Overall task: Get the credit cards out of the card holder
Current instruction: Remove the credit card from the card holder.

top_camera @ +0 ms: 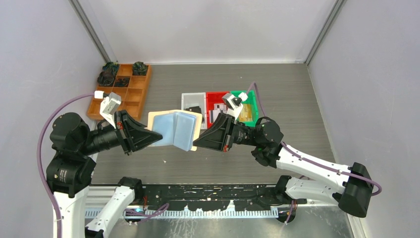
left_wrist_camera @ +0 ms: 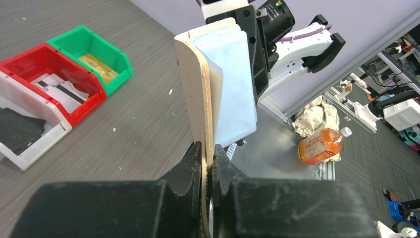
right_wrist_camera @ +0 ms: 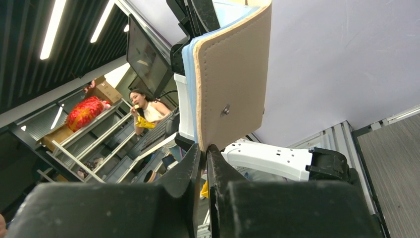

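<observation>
The card holder (top_camera: 178, 130) hangs half open above the table between both arms, tan outside and blue-grey inside. My left gripper (left_wrist_camera: 208, 163) is shut on its left edge (left_wrist_camera: 198, 99). From the other side, my right gripper (right_wrist_camera: 204, 151) is pinched on the right edge of its tan flap (right_wrist_camera: 233, 74). Credit cards lie in the bins: a black one (left_wrist_camera: 20, 130), white patterned ones (left_wrist_camera: 62, 89) and a gold one (left_wrist_camera: 99, 67). I cannot tell whether any card sits in the holder's pockets.
A white bin (top_camera: 186, 97), a red bin (top_camera: 214, 95) and a green bin (top_camera: 253, 113) stand in a row behind the holder. An orange-brown compartment tray (top_camera: 138, 94) with dark items sits at the back left. Walls close in on both sides.
</observation>
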Available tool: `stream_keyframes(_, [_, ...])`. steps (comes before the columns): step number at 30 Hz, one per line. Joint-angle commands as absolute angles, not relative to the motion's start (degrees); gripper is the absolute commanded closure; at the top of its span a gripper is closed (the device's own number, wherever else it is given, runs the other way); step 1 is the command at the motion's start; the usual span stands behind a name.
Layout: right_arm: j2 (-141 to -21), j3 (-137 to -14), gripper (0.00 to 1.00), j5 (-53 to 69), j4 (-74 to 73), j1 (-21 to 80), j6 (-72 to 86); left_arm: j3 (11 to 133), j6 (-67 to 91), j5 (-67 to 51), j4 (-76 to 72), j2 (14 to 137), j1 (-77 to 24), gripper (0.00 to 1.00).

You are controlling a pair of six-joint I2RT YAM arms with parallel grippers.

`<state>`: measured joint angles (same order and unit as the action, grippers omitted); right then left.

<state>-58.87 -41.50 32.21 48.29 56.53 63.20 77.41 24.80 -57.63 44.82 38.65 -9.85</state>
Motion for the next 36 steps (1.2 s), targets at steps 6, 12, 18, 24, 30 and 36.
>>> stream_keyframes(6, [-56.87, -47.04, 0.8, 28.19, 37.4, 56.85, 56.12, 77.39, 24.43, -59.24, 42.98, 38.37, -9.67, 1.0])
stream_keyframes(12, [-55.7, -46.83, 0.79, 27.75, 37.19, 56.86, 55.03, 77.03, 24.61, -59.42, 42.51, 38.46, -9.67, 1.0])
stream_keyframes(18, [-55.68, -46.15, 0.68, 28.47, 39.92, 56.83, 55.9, 76.92, 24.7, -59.41, 42.39, 38.5, -9.67, 1.0])
stream_keyframes(24, [-56.51, -46.85, 0.73, 28.06, 40.19, 56.86, 56.46, 76.79, 25.39, -59.59, 41.87, 38.29, -9.67, 1.0])
stream_keyframes(30, [-58.14, -48.79, 0.75, 28.53, 39.65, 56.78, 56.22, 77.06, 26.77, -59.81, 40.39, 38.53, -9.71, 1.0])
stream_keyframes(36, [-57.43, -47.4, 0.78, 29.35, 43.5, 56.8, 57.74, 77.36, 26.32, -59.85, 40.99, 38.37, -9.69, 1.0])
